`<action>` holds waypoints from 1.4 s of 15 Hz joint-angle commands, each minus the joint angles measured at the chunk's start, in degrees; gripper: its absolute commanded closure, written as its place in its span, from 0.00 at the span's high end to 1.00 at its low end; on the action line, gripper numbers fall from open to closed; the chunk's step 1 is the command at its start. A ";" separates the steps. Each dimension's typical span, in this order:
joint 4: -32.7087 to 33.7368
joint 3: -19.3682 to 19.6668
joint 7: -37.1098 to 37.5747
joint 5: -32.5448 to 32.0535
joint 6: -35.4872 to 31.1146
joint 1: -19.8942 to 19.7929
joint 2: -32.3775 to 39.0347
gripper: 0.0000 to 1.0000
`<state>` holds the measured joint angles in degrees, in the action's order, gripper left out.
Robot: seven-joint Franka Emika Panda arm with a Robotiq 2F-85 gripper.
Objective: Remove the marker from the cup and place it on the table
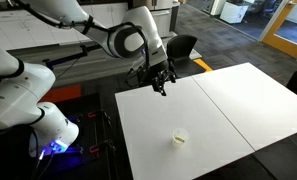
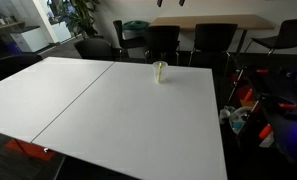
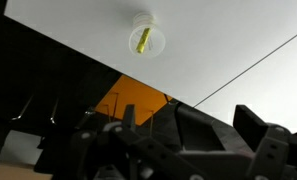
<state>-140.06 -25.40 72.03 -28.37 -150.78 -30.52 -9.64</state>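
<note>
The small translucent cup [image 1: 180, 138] stands upright on the white table [image 1: 238, 100], near its front edge in this view. In an exterior view the cup [image 2: 160, 71] stands near the table's [image 2: 108, 110] far edge, with the yellow marker [image 2: 160, 69] inside it. In the wrist view the marker [image 3: 143, 41] leans inside the cup [image 3: 148, 30] on the table [image 3: 238, 40]. My gripper [image 1: 160, 80] hangs above the table's far left edge, well away from the cup. Its fingers [image 3: 220, 128] are open and empty. The gripper is out of one exterior view except for its fingertips.
A thin seam [image 2: 78, 90] splits the tabletop into two panels. Black chairs [image 2: 163, 42] and a wooden table [image 2: 213, 20] stand beyond the far edge. A white robot base with a blue light [image 1: 53, 145] sits beside the table. There is orange floor [image 3: 128, 100] below the edge.
</note>
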 commanded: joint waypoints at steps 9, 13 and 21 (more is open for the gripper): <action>5.52 8.03 16.76 -11.18 4.17 8.56 7.08 1.00; 7.96 16.40 29.62 -19.42 6.23 17.78 11.23 1.00; 14.33 24.26 55.07 -30.88 10.27 28.48 22.27 1.00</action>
<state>-129.56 -3.87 120.57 -57.18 -141.11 -4.84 8.30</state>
